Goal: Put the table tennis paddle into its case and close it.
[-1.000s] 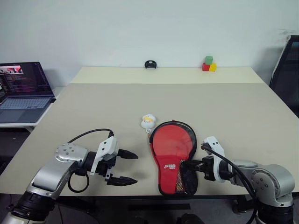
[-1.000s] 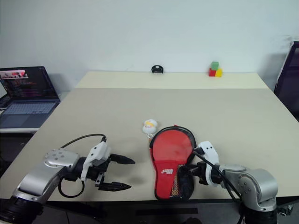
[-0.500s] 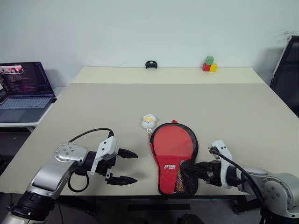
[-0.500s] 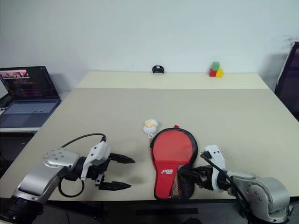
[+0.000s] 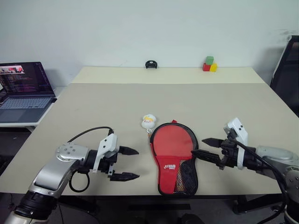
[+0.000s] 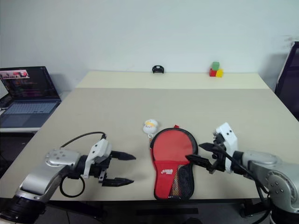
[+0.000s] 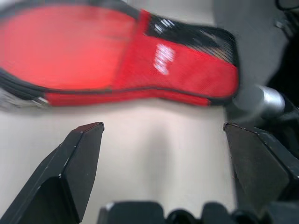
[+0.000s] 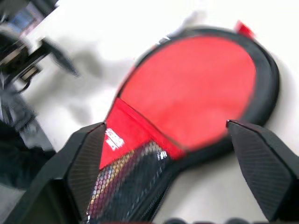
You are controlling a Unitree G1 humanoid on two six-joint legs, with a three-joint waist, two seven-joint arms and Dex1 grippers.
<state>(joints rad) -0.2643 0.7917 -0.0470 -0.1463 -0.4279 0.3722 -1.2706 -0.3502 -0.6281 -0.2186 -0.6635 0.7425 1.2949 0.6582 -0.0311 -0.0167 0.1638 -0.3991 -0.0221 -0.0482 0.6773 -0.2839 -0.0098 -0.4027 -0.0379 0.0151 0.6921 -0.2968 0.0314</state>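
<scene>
The case (image 5: 176,157) lies flat near the table's front edge, with a black rim, a red fabric part with white lettering and a black mesh pocket (image 5: 186,176) at the near end. The table tennis paddle's round red face (image 5: 173,141) shows inside the rim; its handle is hidden under the fabric. A white-yellow zipper charm (image 5: 148,121) rests just beyond the case. My right gripper (image 5: 198,146) is open, empty, raised a little beside the case's right edge. My left gripper (image 5: 137,163) is open, to the left of the case, pointing at it.
An open laptop (image 5: 23,91) sits on a side desk at far left. Coloured blocks (image 5: 209,64) and a small black object (image 5: 150,64) lie at the far table edge. A dark chair (image 5: 287,70) stands at the right. The table's front edge (image 5: 140,195) is close to the case.
My right gripper was shut at the case's mesh end; it has opened, let go and risen to the right. The left gripper has barely moved.
</scene>
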